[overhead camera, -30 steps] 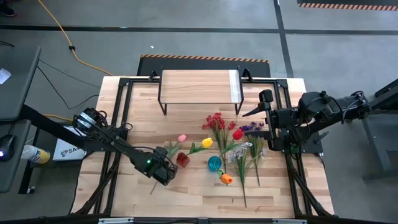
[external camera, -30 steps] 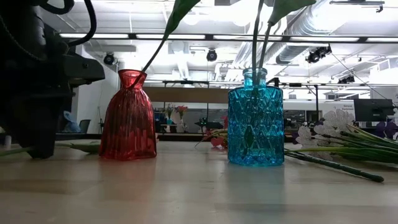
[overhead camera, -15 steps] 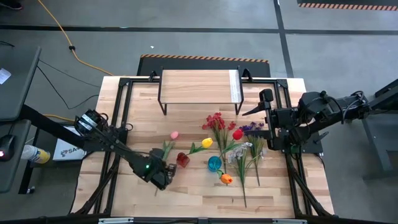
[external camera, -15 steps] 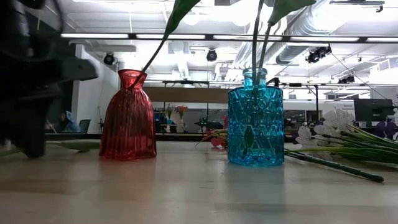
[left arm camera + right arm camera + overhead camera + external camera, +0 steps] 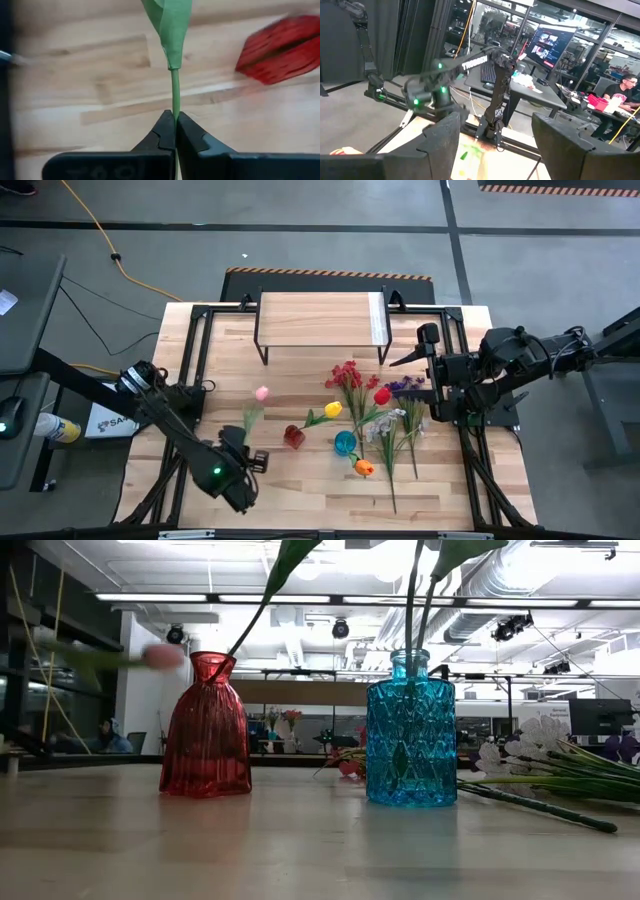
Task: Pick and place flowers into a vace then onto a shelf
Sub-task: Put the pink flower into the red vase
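My left gripper (image 5: 242, 450) is over the table's near left part, shut on a pink tulip (image 5: 262, 393), whose bloom shows blurred at the height of the vase mouths in the low view (image 5: 160, 657). To its right stand a red vase (image 5: 293, 436) holding a stem with a yellow tulip (image 5: 333, 409), and a blue vase (image 5: 345, 443) holding stems. Red cluster (image 5: 347, 375), purple sprays (image 5: 405, 385) and whitish sprays (image 5: 385, 425) lie on the table. The shelf (image 5: 320, 320) stands at the far edge. My right gripper (image 5: 412, 348) waits open on the right. My left gripper pinches the pink tulip's green stem (image 5: 175, 102) between its two fingertips (image 5: 162, 132), below the leaf (image 5: 170, 30). The stem runs on ahead of the fingers, in line with them. The tulip is lifted clear of the table, its bloom pointing toward the far edge.
An orange tulip (image 5: 364, 467) and a red tulip (image 5: 382, 395) show near the blue vase. Long stems (image 5: 540, 802) lie on the table to the right of the blue vase. Bare wood (image 5: 225, 370) lies between the shelf and my left gripper.
My left gripper has moved toward the table's near left corner and up, leaving the low view. It has shut on the stem. The pink tulip has gone with it, away from the red vase toward the left, and its bloom is now at vase-mouth height.
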Action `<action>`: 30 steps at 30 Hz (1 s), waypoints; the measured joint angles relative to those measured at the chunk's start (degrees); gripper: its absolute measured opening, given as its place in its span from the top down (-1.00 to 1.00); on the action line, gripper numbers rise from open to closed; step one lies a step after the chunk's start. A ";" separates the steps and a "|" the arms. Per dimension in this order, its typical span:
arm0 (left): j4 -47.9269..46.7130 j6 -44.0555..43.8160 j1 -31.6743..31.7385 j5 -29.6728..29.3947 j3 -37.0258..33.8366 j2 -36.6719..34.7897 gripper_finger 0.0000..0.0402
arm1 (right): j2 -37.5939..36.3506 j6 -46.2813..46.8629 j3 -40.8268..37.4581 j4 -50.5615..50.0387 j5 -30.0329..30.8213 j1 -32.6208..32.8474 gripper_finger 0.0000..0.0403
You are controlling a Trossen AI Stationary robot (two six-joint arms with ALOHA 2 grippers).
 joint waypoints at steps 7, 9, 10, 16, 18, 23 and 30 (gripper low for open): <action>-10.22 -1.17 -2.43 -4.36 9.68 -0.54 0.84 | 0.00 0.00 0.00 -0.01 -0.04 -0.02 -0.18; -10.51 -0.70 -2.78 -5.27 11.15 -0.75 0.84 | 0.00 0.00 0.00 0.01 -0.04 -0.02 -0.18; -10.34 -0.28 -2.67 -5.56 11.64 -0.96 0.84 | 0.00 0.00 0.00 0.01 -0.04 -0.02 -0.18; -10.57 0.79 -2.69 -6.75 12.18 -0.88 0.84 | 0.00 0.14 0.01 0.04 -0.07 -0.01 -0.18; -10.37 0.87 -2.70 -8.38 12.18 -0.88 0.84 | 0.00 0.17 0.00 0.08 -0.07 -0.02 -0.18; -10.45 1.45 -2.69 -16.92 13.61 -0.88 0.84 | 0.00 0.20 0.00 0.15 -0.07 -0.02 -0.18; -10.43 9.52 -2.71 -30.53 20.46 -0.88 0.84 | 0.00 0.21 0.00 0.17 -0.09 -0.02 -0.18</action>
